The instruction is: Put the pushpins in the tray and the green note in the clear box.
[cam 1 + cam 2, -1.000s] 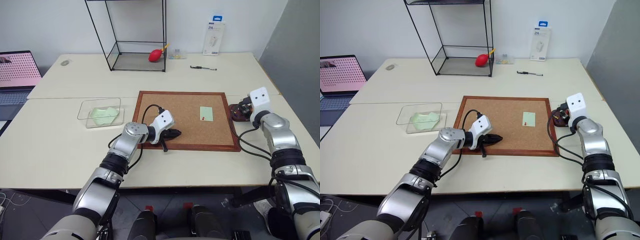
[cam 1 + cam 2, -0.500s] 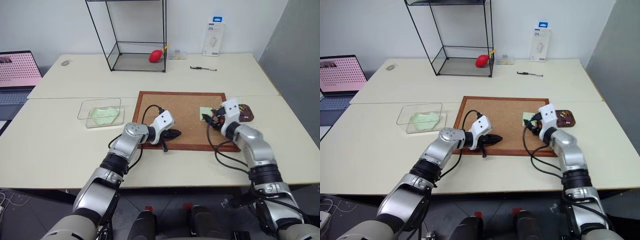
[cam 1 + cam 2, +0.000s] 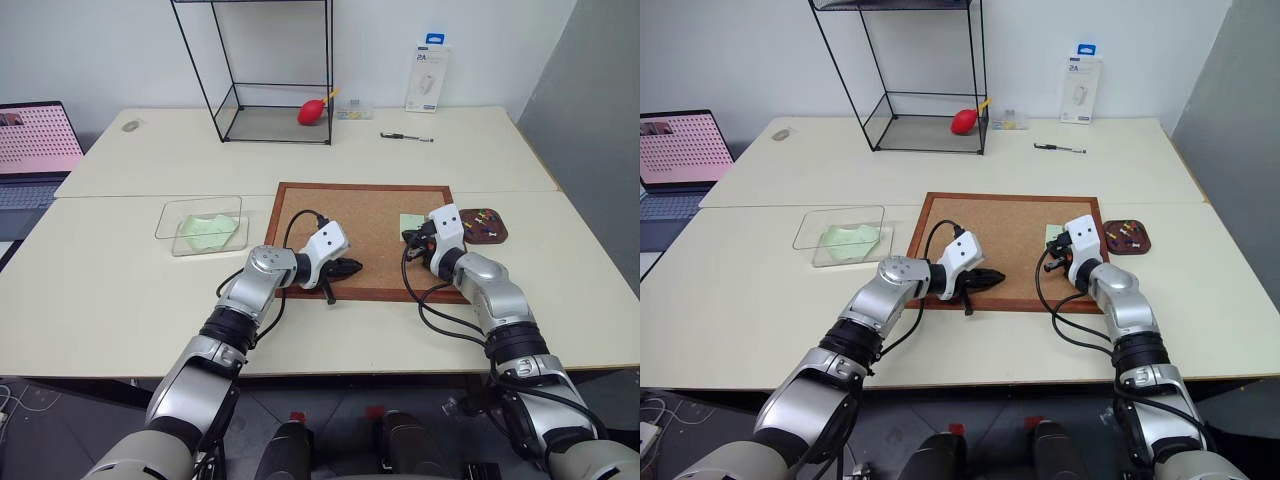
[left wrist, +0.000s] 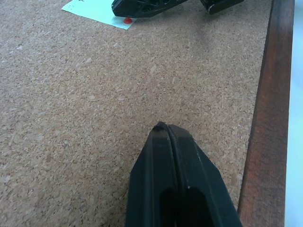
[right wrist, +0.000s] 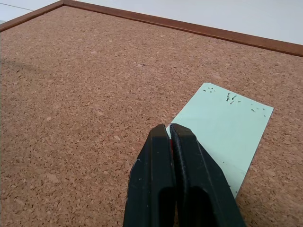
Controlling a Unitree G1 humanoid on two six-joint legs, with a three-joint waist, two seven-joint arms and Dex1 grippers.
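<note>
The green note [image 3: 410, 221] lies on the corkboard [image 3: 365, 215], pinned at its near corner by a red pushpin [image 4: 128, 20]. My right gripper [image 3: 411, 238] is shut at that corner, and a speck of red shows between its tips [image 5: 168, 128] at the edge of the note [image 5: 222, 127]. The dark brown tray [image 3: 500, 236] sits just right of the board with several pushpins [image 3: 483, 217] in it. My left gripper [image 3: 350, 267] rests shut and empty on the board's near left part, fingers [image 4: 165, 142] pressed together. The clear box [image 3: 165, 226] stands left of the board.
A wavy pale green sheet [image 3: 207, 231] lies in the clear box. At the back stand a tall black-framed glass case [image 3: 275, 110] holding only a red object [image 3: 310, 110], and, right of the case, a pen [image 3: 405, 135] and a white package [image 3: 430, 75]. A laptop [image 3: 35, 140] is at the far left.
My right gripper swung left from over the tray to the note's near corner, dropped lower, and shut there. The left gripper stayed where it was.
</note>
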